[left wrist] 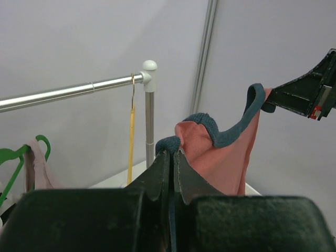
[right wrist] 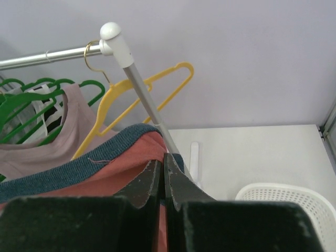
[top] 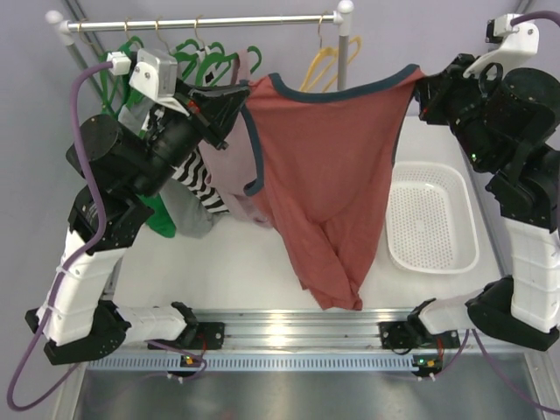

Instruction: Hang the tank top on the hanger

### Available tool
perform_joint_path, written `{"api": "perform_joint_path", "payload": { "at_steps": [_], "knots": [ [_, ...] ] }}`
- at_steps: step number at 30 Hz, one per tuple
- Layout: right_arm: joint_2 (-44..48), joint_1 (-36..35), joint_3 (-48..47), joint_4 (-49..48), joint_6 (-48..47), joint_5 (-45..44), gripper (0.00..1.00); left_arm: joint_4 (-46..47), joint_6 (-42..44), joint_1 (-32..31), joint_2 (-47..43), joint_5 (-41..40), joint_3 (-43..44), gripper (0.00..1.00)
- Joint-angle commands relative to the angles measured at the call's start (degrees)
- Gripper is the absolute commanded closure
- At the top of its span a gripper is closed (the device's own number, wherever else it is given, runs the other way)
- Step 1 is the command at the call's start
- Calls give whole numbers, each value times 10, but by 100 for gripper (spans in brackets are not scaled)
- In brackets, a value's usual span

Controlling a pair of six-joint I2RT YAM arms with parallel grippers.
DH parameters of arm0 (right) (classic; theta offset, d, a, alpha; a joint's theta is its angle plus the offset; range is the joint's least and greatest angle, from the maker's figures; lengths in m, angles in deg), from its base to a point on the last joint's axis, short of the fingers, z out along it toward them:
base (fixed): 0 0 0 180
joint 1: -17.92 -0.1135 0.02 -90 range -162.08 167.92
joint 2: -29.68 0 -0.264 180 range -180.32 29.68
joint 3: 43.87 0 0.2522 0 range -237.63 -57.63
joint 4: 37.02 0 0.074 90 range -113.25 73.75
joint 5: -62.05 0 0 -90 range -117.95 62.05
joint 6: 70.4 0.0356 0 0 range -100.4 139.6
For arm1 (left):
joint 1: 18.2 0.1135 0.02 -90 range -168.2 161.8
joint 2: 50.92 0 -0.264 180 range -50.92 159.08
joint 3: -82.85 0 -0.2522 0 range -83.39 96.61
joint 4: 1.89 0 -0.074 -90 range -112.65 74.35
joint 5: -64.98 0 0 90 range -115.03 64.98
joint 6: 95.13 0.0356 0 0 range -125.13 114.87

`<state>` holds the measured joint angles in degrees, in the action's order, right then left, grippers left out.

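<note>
The tank top (top: 328, 175), rust-red with dark navy trim, hangs spread just in front of and below the rail (top: 219, 24). 1 shoulder is pinched in the left end effector (top: 236, 98), the other in the right end effector (top: 426, 87), and its body droops in folds. The hanger (right wrist: 118, 89), thin, yellow and bare, hangs by its metal hook near the rail's right end, behind the top.

Bright even overhead light, soft shadows, glare on aluminium rail (top: 289, 328), blurred wrist-view foregrounds

In the top view the tank top (top: 332, 175) covers the lower part of the yellow hanger (top: 328, 63). The left arm (top: 131, 166) hides much of the striped top (top: 198, 180). The right wrist view's edge cuts off the white basket (right wrist: 286, 193).
</note>
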<state>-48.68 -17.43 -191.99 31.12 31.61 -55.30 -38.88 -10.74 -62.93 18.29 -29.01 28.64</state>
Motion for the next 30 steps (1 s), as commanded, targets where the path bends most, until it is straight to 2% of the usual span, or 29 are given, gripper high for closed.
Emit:
{"api": "perform_joint_path", "payload": {
  "at_steps": [1, 6, 12, 15, 18, 21, 22, 24, 25, 26, 27, 28, 29, 30],
  "knots": [
    [23, 23, 34, -55, -9, 42, 100, -16, 14, -1, 5, -15, 33, 100],
    [4, 72, 15, -47, 6, 98, 100, -32, 19, 1, 22, -20, 43, 100],
    [-22, 126, -45, -35, 14, 146, 100, -69, 31, 12, 80, -19, 136, 100],
    [-16, 141, -35, -42, 26, 168, 100, -74, 26, 20, 90, -13, 151, 100],
    [15, 141, 35, -66, 36, 189, 100, -79, -2, 37, 90, 20, 142, 100],
    [75, 142, 149, -99, 52, 204, 100, -76, -28, 39, 48, 62, 70, 100],
    [94, 141, 224, -111, 63, 218, 100, -69, -35, 38, 31, 71, 4, 100],
    [155, 141, 306, -142, 78, 236, 100, -52, -50, 39, -7, 87, -69, 100],
    [174, 141, 389, -148, 95, 253, 100, -47, -73, 39, -43, 93, -140, 100],
    [213, 142, 432, -154, 103, 261, 100, -42, -85, 39, -59, 105, -175, 100],
    [233, 141, 518, -171, 114, 285, 100, -33, -114, 39, -75, 128, -211, 100],
    [252, 141, 560, -177, 135, 295, 100, -25, -131, 39, -113, 137, -292, 100],
    [270, 141, 601, -185, 146, 308, 100, -14, -149, 39, -132, 148, -337, 100],
    [305, 140, 688, -206, 170, 339, 100, 13, -182, 38, -154, 156, -382, 100]
  ]
}}
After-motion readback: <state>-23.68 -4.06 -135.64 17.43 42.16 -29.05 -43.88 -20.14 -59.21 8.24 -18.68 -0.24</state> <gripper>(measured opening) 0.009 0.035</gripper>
